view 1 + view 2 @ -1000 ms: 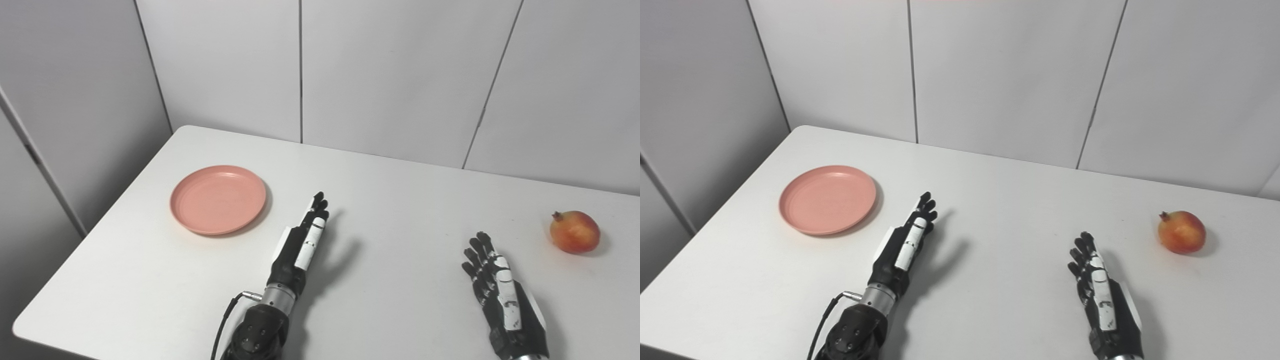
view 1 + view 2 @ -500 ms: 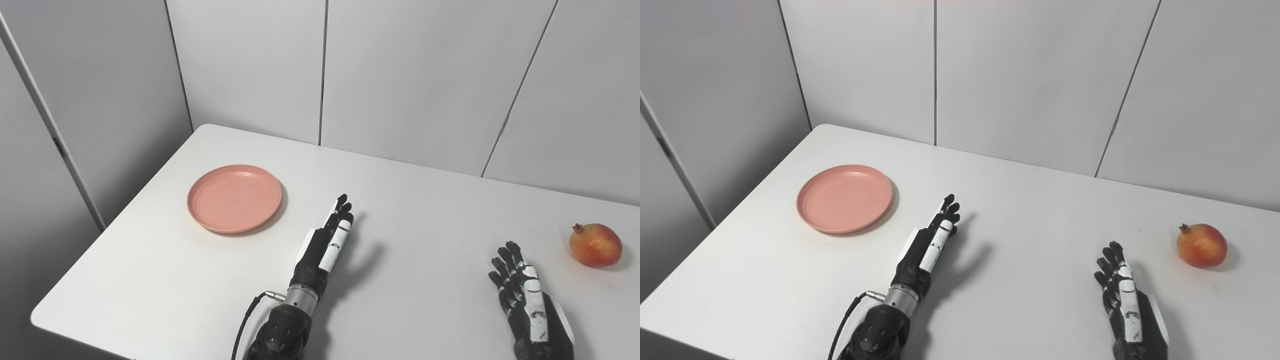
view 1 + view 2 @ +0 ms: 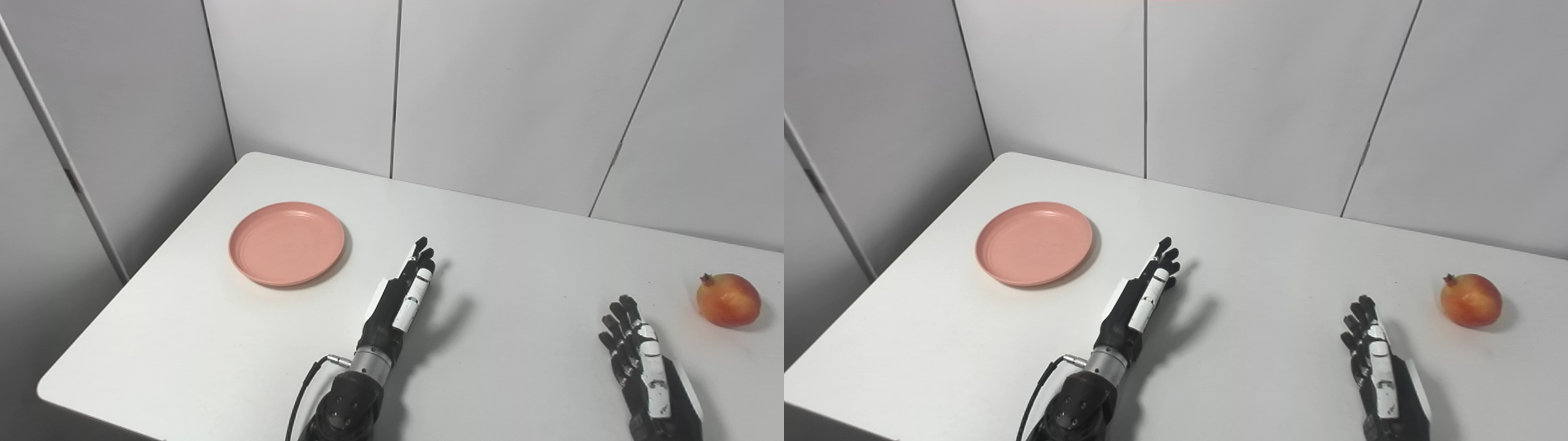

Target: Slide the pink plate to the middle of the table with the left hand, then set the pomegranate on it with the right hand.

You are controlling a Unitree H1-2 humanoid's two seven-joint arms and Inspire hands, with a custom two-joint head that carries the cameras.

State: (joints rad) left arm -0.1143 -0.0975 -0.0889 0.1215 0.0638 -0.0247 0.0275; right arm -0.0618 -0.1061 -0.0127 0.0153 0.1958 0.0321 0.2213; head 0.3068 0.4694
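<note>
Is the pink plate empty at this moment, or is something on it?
Empty. The pink plate shows only its bare inside, and the pomegranate lies apart, far right on the table.

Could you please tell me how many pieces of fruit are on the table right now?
1: a pomegranate lies near the table's right edge, just beyond the open right hand. The plate on the left is empty, and nothing seems hidden.

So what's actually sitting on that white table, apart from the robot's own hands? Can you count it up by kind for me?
Round pink plates: 1
Reddish-yellow pomegranates: 1
Total: 2 things on the white table, far apart at its left and right sides; neither hand touches them.
</note>
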